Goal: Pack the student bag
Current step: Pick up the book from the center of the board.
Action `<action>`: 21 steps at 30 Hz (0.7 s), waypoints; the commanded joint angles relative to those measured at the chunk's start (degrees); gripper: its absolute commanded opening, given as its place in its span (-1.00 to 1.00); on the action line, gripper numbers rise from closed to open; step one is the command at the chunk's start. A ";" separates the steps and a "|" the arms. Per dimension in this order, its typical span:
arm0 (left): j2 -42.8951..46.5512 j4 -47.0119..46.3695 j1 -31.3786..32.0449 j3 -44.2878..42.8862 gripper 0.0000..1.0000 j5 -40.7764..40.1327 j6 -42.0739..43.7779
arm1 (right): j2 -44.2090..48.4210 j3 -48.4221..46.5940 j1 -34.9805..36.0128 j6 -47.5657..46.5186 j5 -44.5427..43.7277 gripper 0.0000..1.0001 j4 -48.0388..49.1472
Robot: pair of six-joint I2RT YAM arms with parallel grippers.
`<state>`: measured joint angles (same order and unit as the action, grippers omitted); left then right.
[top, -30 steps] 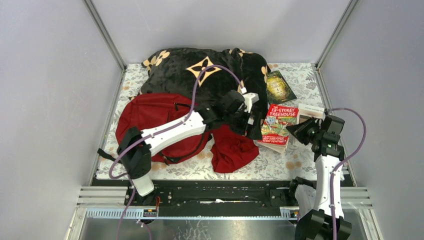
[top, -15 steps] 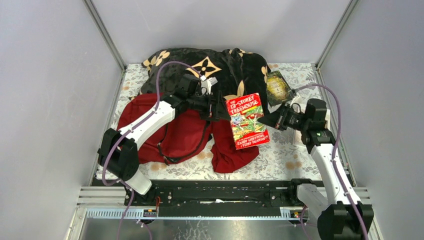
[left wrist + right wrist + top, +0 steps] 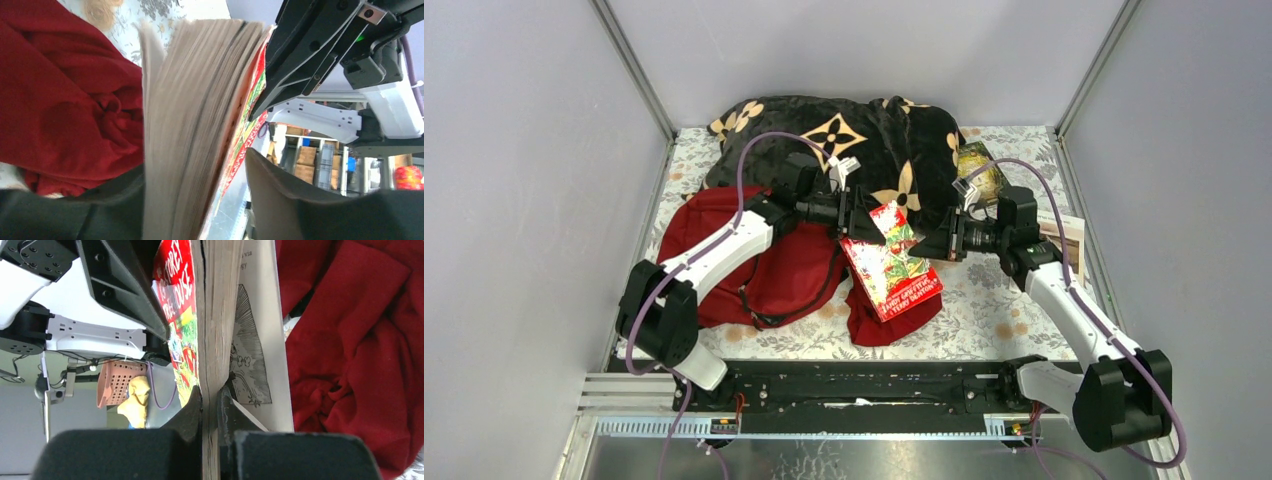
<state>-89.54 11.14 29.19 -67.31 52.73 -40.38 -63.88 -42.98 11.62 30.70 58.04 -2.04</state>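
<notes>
The student bag (image 3: 724, 250), a large red backpack with dark straps, lies at the left under my left arm. A red paperback book (image 3: 889, 262) hangs tilted in the air over a smaller dark-red cloth (image 3: 894, 318). My right gripper (image 3: 936, 245) is shut on the book's right edge, seen up close in the right wrist view (image 3: 210, 405), with one loose page outside the jaw. My left gripper (image 3: 856, 212) is open with its jaws on either side of the book's upper left end (image 3: 190, 125). A gap shows beside one finger (image 3: 300, 200).
A black plush blanket with tan flowers (image 3: 844, 140) fills the back of the table. A dark green book (image 3: 980, 165) lies at the back right, and a pale booklet (image 3: 1074, 235) lies near the right wall. Red fabric (image 3: 65, 100) lies below the held book.
My right gripper has carried the book left and lower, tilting it, so that its end now sits between the left gripper's jaws. The left arm has hardly moved in the last half second.
</notes>
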 commanded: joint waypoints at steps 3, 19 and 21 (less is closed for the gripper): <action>-0.55 -6.60 -0.33 -1.76 -0.74 -4.66 -5.69 | -0.47 -5.18 0.86 -1.17 -6.46 0.35 -2.93; 7.01 -21.66 -9.47 2.74 -1.00 -14.28 -23.18 | 14.74 19.20 2.93 42.47 -30.07 0.99 34.39; 6.97 -23.00 -9.42 3.01 -1.00 -13.59 -24.06 | 12.53 19.96 4.59 44.34 -29.84 0.99 39.14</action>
<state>-84.01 -2.55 19.27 -65.01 38.22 -59.51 -49.50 -22.76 13.61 66.89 30.46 21.61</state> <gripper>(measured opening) 0.560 0.994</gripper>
